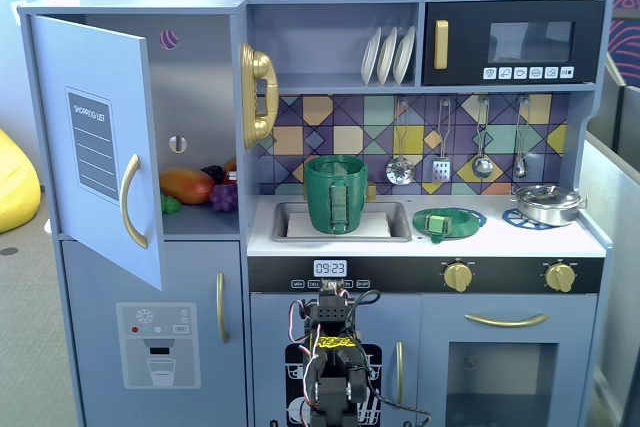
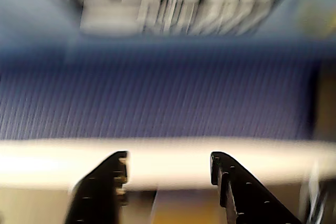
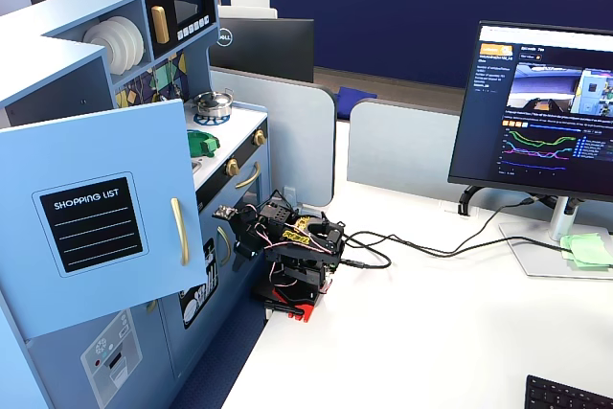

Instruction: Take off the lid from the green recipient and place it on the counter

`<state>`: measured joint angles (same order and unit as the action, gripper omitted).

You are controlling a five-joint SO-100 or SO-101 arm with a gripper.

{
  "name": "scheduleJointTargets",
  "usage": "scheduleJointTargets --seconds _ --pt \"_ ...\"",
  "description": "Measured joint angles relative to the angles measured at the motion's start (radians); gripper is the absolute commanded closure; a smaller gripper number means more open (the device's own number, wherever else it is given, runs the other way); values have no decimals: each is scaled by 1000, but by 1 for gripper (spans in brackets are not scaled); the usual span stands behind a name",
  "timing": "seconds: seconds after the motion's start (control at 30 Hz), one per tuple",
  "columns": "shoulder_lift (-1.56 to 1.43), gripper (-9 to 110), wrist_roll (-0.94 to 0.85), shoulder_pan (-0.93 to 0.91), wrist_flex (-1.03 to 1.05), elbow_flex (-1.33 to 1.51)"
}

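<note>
In a fixed view facing the toy kitchen, the green pot (image 1: pixel 335 194) is seen standing upright in the recessed sink (image 1: pixel 385 232) at the left part of the counter (image 1: pixel 520 239). Its ribbed handle strip is turned toward the camera, and its top is uncovered. The lid (image 1: pixel 445 222) is seen lying flat on the counter just to the right of the sink, apart from the pot, with its small handle bar on top. Farther right, near the counter's right end, a silver pan (image 1: pixel 546 203) is set on a blue burner ring.

The arm (image 1: pixel 333 362) is folded low in front of the kitchen, below the counter's front edge and well apart from both pot and lid. In the other fixed view it (image 3: pixel 287 251) is seen from the side, sitting on a white table (image 3: pixel 460 332) next to the kitchen's lower doors, with cables running off to the right toward a monitor (image 3: pixel 546 107).

In the wrist view, which is heavily blurred, the gripper (image 2: pixel 168 169) is shown with its two dark fingers (image 2: pixel 102 187) spread apart, and nothing is held between them. A pale band and a blue surface are seen beyond the fingertips; no more can be made out there.

The fridge door (image 1: pixel 100 147) at the left of the kitchen is swung open, and toy fruit (image 1: pixel 190 187) is seen on the shelf inside.
</note>
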<state>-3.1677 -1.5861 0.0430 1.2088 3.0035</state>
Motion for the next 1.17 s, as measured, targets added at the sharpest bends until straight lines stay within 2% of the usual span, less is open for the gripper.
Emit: scheduleJointTargets --seconds 0.2,1.17 --pt "-17 101 15 8 137 -6" --pt "-17 99 41 -5 147 -25"
